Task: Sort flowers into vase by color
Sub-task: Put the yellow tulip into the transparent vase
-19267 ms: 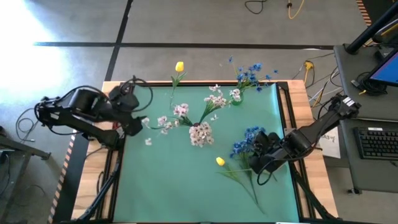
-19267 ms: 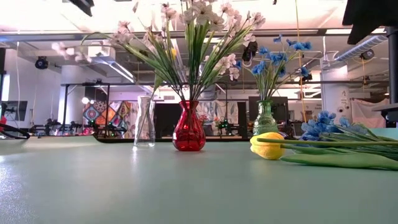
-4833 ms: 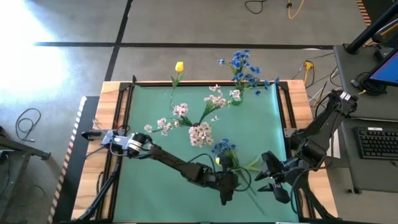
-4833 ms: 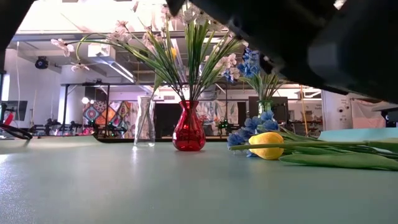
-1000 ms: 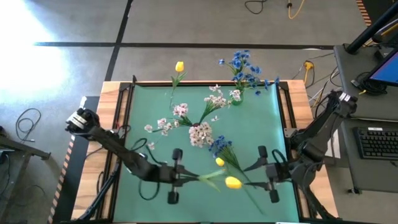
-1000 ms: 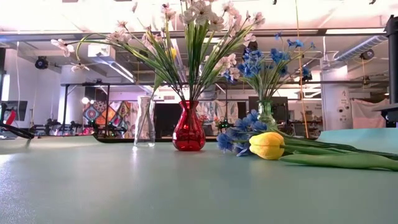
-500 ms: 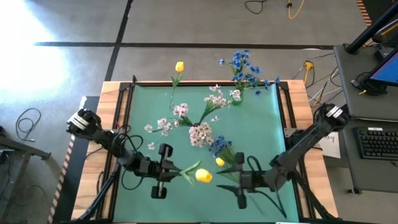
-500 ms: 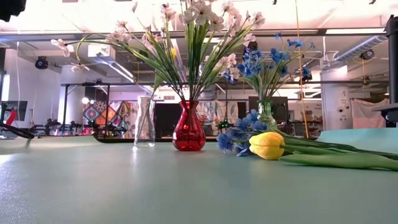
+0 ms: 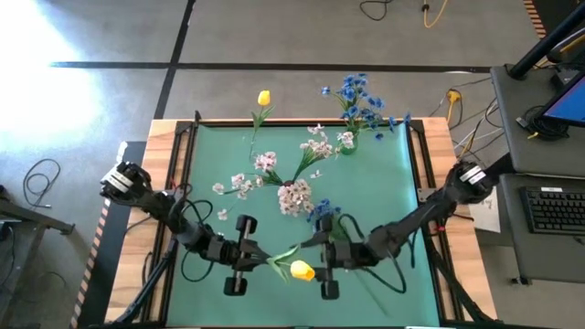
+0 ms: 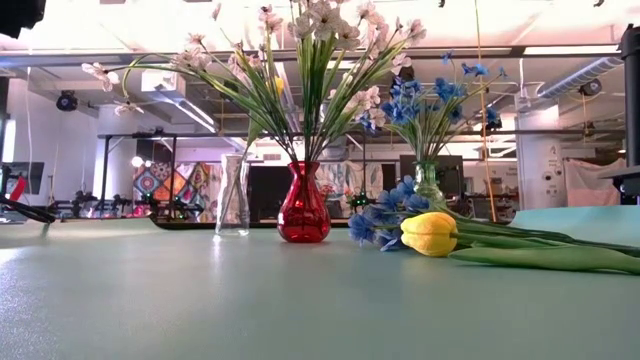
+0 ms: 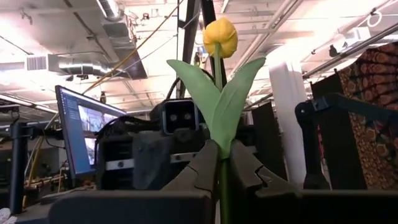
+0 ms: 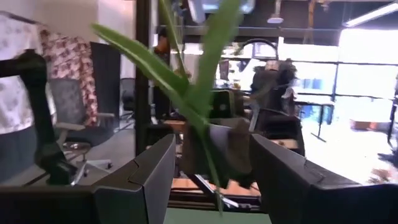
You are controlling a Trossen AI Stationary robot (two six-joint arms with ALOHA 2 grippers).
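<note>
Your left claw is clamped on the yellow tulip stem above the tabletop — light, floppy. Right claw gapes around the leaves; grip the bare stem.

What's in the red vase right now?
The red vase holds pinkish-white blossoms on long green stems that fan out above its neck. The stem ends inside are hidden by the coloured glass, and so is any water.

Bare mat lies left; vases crowd the far edge.
</note>
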